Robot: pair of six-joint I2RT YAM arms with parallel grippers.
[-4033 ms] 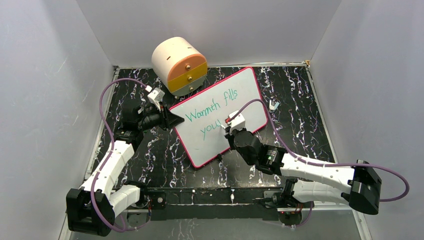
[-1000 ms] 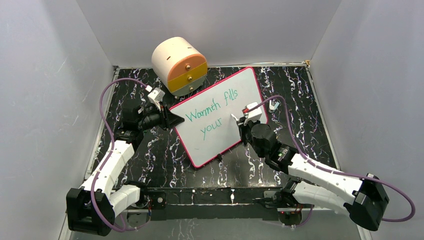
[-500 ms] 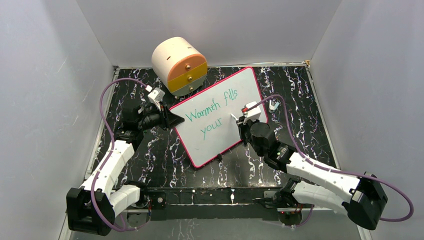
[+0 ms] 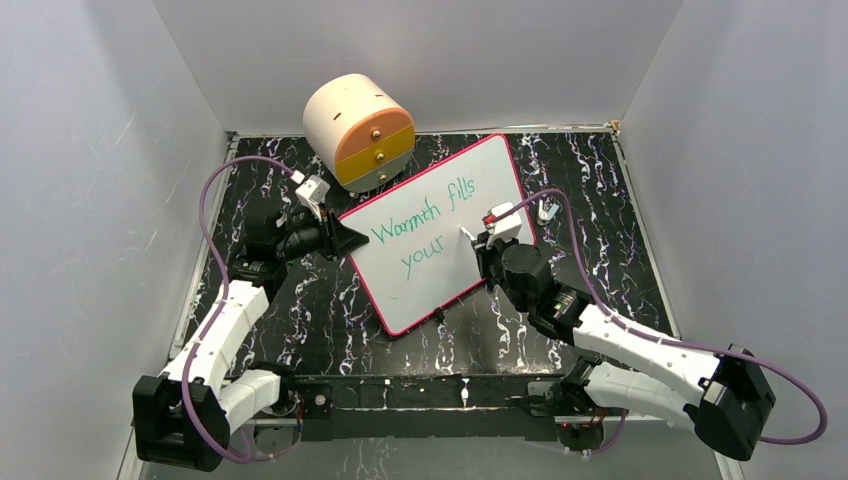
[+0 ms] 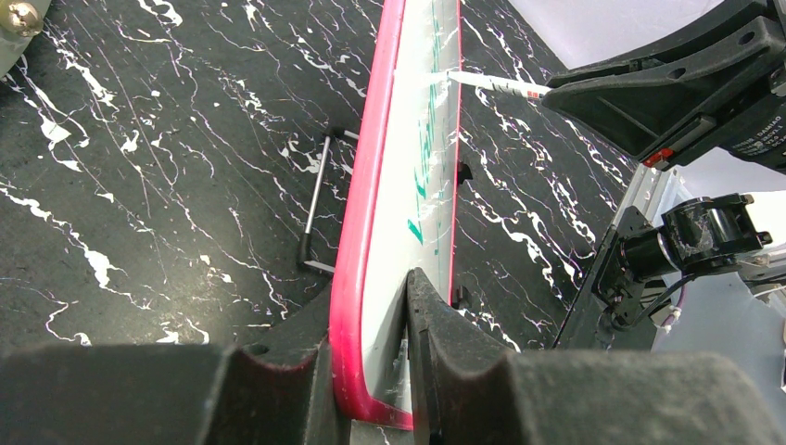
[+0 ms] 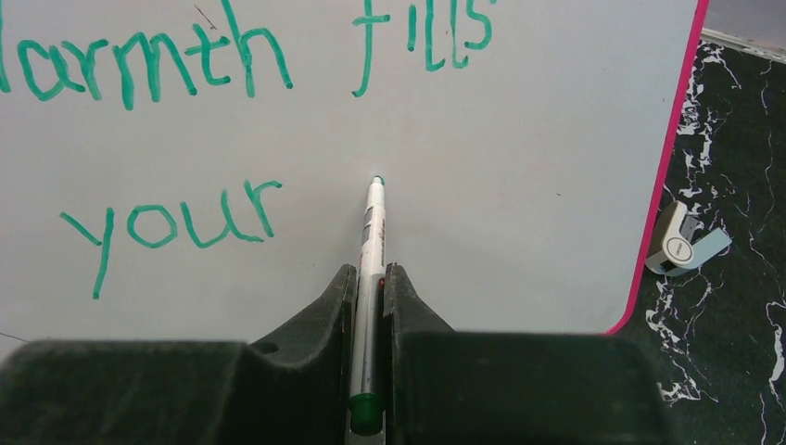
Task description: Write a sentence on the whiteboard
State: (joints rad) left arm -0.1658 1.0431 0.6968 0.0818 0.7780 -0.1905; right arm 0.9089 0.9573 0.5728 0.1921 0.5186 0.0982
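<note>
**Operator:** Where did the board sit at that mark?

**Spotter:** The whiteboard point(image 4: 435, 285) stood askew on the table point(image 4: 600, 220). Your left pincer point(image 5: 371, 297) was nearly closed, pinching the red rim at the board's left corner.

**Operator:** And the right side?

**Spotter:** Your right pincer point(image 6: 369, 273) was fully closed on the marker point(image 6: 373, 222), barrel straight out between the jaws. The tip sat just right of "your", at the surface or a hair off it. I couldn't tell which.

**Operator:** Which step was I on?

**Spotter:** The sentence point(image 4: 405, 225) read "Warmth fills" on top and "your" beneath, with "day" not yet written. My read: you were placed to start the last word, so most of the task was done.

**Operator:** What did the next move call for?

**Spotter:** I'd say you needed light, even contact to begin the "d", and a clear gap after "your". You'd want to keep the strokes on the lower line's level. Bare board ran on to the right rim, so room looked ample. Your left hold had to stay firm, or the board could slide under the stroke.
</note>
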